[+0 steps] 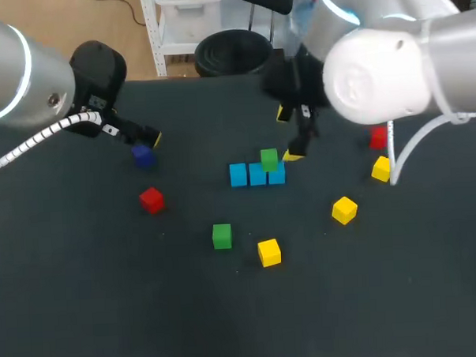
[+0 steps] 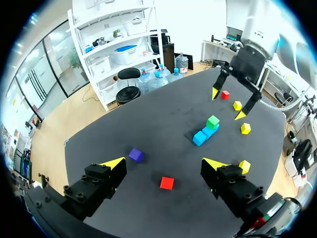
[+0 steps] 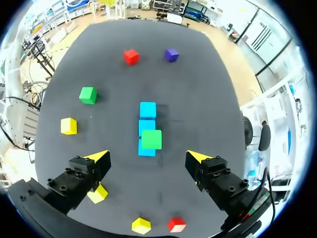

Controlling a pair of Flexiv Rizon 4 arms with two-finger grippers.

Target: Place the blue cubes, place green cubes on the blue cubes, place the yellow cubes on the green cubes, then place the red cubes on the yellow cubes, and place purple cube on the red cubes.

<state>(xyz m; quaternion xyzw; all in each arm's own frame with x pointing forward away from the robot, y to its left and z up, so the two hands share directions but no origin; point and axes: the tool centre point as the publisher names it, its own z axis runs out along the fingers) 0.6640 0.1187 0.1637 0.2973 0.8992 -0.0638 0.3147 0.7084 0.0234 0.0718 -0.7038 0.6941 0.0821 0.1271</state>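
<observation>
The fingers (image 3: 94, 166) of the right gripper (image 3: 147, 156) stand spread wide and hold nothing. They hang over one end of a row of three blue cubes (image 3: 147, 110) at the middle of the dark bench (image 1: 109, 310). A green cube (image 3: 151, 139) sits on top of that end of the row, between and just ahead of the yellow tips. The wide spread appears meant to keep the fingers clear of the cube's sides.

The blue base is laid and the green layer has one piece in place. A second green cube (image 1: 221, 235) lies loose on the bench, apart from the row and near one of the yellow cubes (image 1: 269, 252), and looks to be the next piece wanted. Two more yellow cubes lie out on the right arm's side.

The left gripper (image 2: 163, 162) is well off to its own side, its fingers also parted and empty, apparently keeping out of the stacking area. The purple cube (image 2: 136, 155), due last, lies just ahead of it. One of the red cubes (image 2: 167, 183) rests nearby, and the other lies across the bench beyond the right arm.
</observation>
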